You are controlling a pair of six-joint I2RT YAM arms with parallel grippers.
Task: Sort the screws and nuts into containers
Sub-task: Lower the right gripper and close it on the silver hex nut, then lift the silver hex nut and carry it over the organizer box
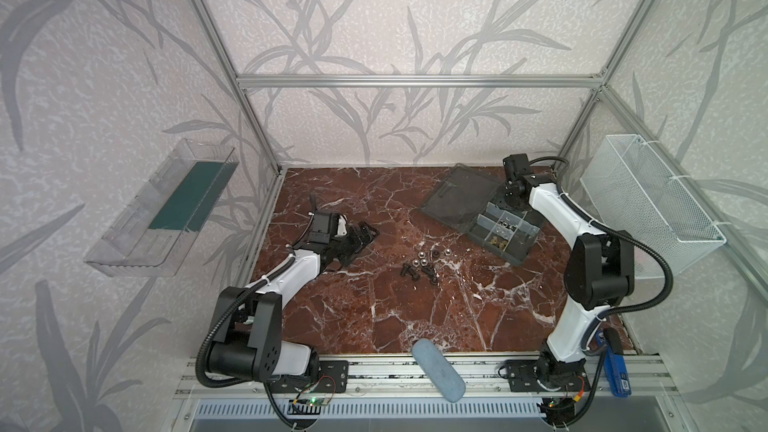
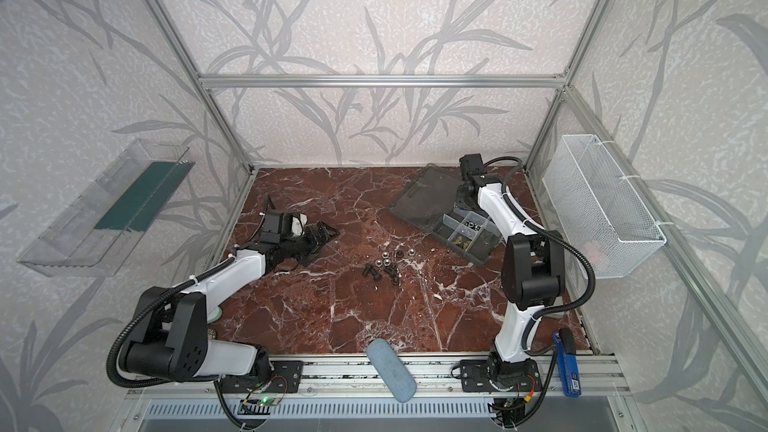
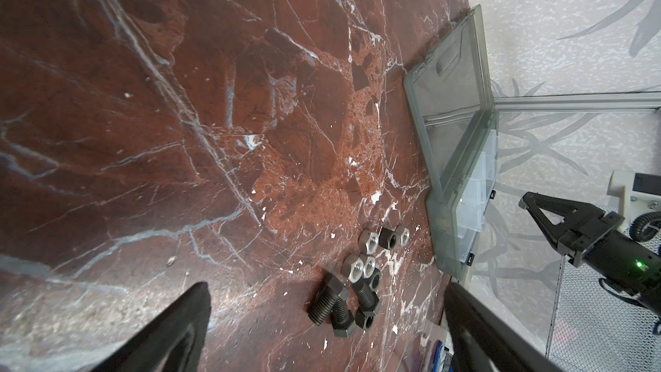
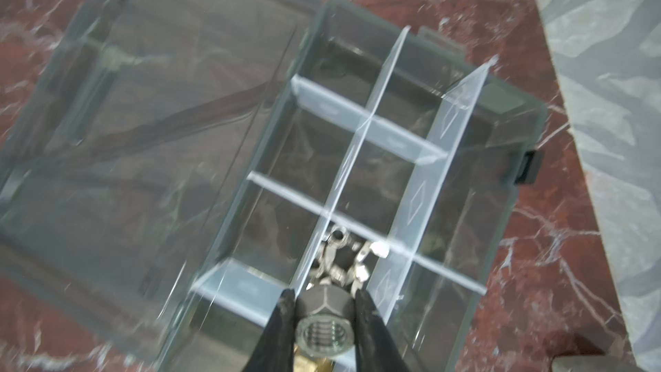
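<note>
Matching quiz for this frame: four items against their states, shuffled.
1 right gripper
2 left gripper
3 organizer lid
4 loose screws and nuts

A open, empty
B folded open on the table
C shut on a nut above the organizer
D piled mid-table

Pairs: 1-C, 2-A, 3-B, 4-D

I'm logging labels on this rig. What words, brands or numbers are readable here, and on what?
No text here is legible.
Blue device: pale label near one end, too small to read.
Organizer box: faint embossed marks on its clear dividers, blurred and unreadable.
</note>
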